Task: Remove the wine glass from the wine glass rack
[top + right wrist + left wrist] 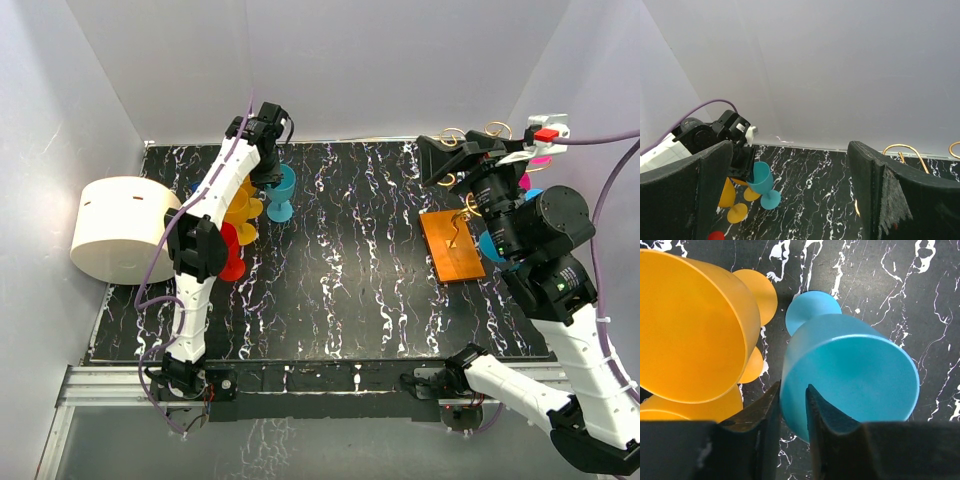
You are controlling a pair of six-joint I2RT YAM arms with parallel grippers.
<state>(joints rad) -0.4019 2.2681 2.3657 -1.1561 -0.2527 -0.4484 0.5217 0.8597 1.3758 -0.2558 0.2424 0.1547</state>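
l gripper (792, 388) straddles teal wine glass (855, 375) rim, can't tell if pinching; r gripper (790, 197) wide open over wine glass rack (452, 250).

Robot lab test cell, not a home or shop. Plain white panel walls (330, 60) box in a black marble-print surface (350, 270) on three sides. Two white robot arms, left arm (195, 250) and right arm (570, 300), bolted to a metal rail (100, 385) at the near edge. Purple cable (150, 290) runs loose along the left arm. Coloured plastic glasses (282, 192) look like props. White drum (120, 230) sits at the left side.
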